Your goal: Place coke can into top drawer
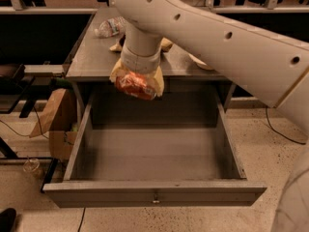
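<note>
The red coke can (135, 85) lies sideways between the two tan fingers of my gripper (136, 82), which is shut on it. The gripper hangs from the white arm above the back edge of the open top drawer (154, 191), just in front of the grey table's (91, 57) front edge. The drawer is pulled out wide, a grey metal box with a small knob on its front panel, and nothing shows inside it.
A clear plastic water bottle (110, 27) lies at the back left of the table. Part of a brown and yellow snack bag (165, 44) shows behind the arm. An open cardboard box stands on the floor left of the drawer.
</note>
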You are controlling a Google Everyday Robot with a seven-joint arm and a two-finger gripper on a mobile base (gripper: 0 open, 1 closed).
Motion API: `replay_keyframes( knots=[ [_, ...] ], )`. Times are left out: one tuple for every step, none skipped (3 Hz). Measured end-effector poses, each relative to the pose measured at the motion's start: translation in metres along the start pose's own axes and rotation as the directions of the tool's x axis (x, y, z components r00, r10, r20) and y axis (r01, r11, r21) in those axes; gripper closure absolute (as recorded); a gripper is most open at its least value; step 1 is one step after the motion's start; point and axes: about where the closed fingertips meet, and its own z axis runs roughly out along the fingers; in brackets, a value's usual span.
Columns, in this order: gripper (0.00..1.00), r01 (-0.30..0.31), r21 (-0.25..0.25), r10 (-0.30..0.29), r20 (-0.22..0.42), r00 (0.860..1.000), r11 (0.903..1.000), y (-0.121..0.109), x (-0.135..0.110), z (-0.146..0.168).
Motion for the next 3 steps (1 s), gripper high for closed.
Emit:
replay_keyframes(
  knots=[
    [1.0,0.135,0.021,-0.136,0.236,0.962,0.9906,0.016,-0.056,0.041],
    [1.0,0.199,0.039,-0.196,0.425,0.883,0.9792,0.031,-0.108,0.091],
    [0.81,0.208,0.023,-0.188,0.529,0.827,0.9779,0.043,-0.145,0.135]
  ],
)
